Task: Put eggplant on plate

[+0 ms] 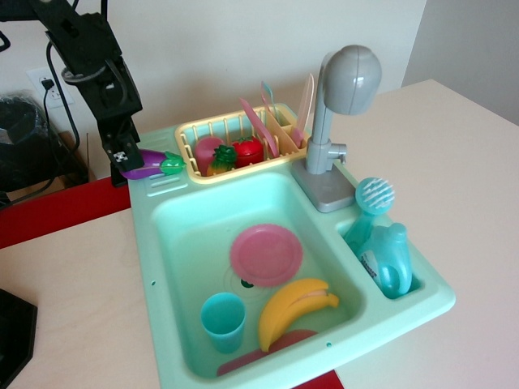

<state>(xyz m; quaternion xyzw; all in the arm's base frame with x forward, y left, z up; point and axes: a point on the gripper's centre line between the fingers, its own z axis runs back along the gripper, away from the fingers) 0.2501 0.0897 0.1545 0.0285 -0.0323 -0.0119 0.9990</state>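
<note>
Eggplant resting by open downward-pointing hand on sink's back-left corner, well apart from plate.

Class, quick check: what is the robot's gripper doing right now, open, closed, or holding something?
Gripper: open at the eggplant, not holding it, above the sink's back-left corner, not yet over the plate.
</note>
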